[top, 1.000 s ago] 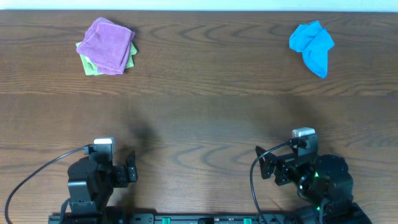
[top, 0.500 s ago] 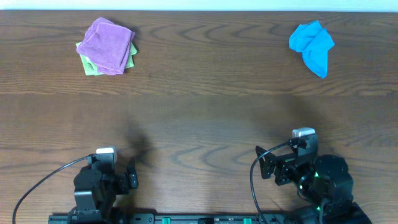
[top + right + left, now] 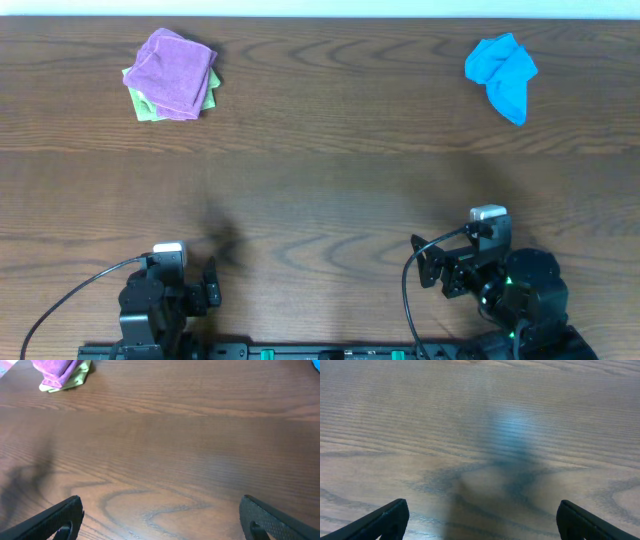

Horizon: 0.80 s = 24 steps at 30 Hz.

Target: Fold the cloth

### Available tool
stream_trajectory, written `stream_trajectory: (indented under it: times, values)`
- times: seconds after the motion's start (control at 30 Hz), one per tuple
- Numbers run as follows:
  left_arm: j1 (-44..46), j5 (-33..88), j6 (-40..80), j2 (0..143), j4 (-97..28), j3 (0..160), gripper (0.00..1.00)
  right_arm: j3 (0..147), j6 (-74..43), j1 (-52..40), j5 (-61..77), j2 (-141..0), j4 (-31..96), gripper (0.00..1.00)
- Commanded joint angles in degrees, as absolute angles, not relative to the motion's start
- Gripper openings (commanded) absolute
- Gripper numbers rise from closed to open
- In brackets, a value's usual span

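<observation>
A crumpled blue cloth (image 3: 502, 75) lies at the far right of the table. A folded purple cloth (image 3: 172, 70) lies on a folded green cloth (image 3: 145, 106) at the far left; both also show in the right wrist view, purple (image 3: 57, 371) on green (image 3: 81, 375). My left gripper (image 3: 211, 283) is open and empty at the front left, over bare wood (image 3: 480, 520). My right gripper (image 3: 424, 268) is open and empty at the front right, also over bare wood (image 3: 162, 517). Both grippers are far from every cloth.
The wooden table (image 3: 330, 190) runs the full width of the view. Its far edge lies just behind the cloths. Both arm bases sit at the front edge.
My left arm has drawn back toward the front edge and sits lower in the overhead view. The right arm and the cloths have not moved.
</observation>
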State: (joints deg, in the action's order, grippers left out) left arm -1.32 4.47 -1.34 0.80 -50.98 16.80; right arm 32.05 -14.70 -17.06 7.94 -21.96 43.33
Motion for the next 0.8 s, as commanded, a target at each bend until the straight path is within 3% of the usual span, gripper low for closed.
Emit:
stream_trajectory:
  times: [0.0, 0.77]
  values:
    - [-1.04, 3.62, -1.72, 0.21, -54.3, 16.1, 0.95, 31.92, -15.42, -16.69, 7.94, -21.65, 43.33, 0.99]
    - [-1.04, 3.62, -1.72, 0.21, -54.3, 16.1, 0.95, 31.92, -14.9, -16.38, 7.03, -21.5, 44.8, 0.99]
